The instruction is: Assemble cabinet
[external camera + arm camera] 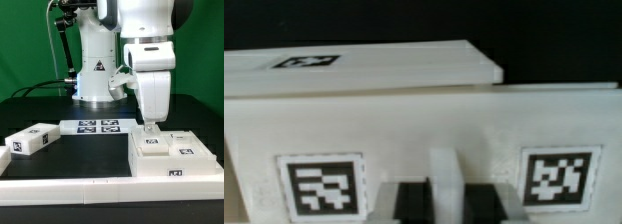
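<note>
The white cabinet body (160,168) stands on the black table at the exterior view's right, with black-and-white tags on its top and front. My gripper (150,128) reaches straight down onto its far left top edge. In the wrist view the body (420,125) fills the picture with a tag on each side. My gripper (450,192) has its two dark fingers (406,203) closed on a thin upright white part. A separate white tagged cabinet piece (30,141) lies at the exterior view's left. Another tagged white piece (349,62) shows beyond the body.
The marker board (97,126) lies flat to the left of the body, in front of the white robot base (95,70). A long low white rail (70,188) runs along the front of the table.
</note>
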`<state>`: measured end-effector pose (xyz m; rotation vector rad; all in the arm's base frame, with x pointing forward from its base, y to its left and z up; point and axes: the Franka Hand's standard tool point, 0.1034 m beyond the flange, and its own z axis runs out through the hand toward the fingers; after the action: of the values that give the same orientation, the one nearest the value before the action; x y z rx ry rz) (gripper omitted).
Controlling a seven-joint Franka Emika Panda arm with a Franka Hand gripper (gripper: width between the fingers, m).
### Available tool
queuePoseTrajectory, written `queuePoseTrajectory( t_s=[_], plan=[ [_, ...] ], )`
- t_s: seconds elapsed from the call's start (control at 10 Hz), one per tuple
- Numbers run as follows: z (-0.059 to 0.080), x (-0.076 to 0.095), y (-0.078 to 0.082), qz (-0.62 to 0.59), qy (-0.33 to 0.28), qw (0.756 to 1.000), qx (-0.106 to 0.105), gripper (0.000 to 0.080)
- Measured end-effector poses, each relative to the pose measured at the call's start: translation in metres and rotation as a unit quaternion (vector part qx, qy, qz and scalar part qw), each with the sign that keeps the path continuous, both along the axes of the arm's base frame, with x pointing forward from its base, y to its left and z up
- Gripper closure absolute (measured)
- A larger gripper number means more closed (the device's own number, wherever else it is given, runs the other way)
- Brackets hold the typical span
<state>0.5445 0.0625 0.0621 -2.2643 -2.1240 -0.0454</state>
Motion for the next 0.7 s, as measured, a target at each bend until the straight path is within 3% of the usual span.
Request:
queuePoseTrajectory(
  t_s=[0.4,0.7],
  plan=[
    [-0.001,0.032,-0.002,-0.005,-0.012,1.000,0.005,0.0729],
    [-0.001,0.035,-0.002,0.003,-0.004,1.000,0.003,0.0729]
  ],
)
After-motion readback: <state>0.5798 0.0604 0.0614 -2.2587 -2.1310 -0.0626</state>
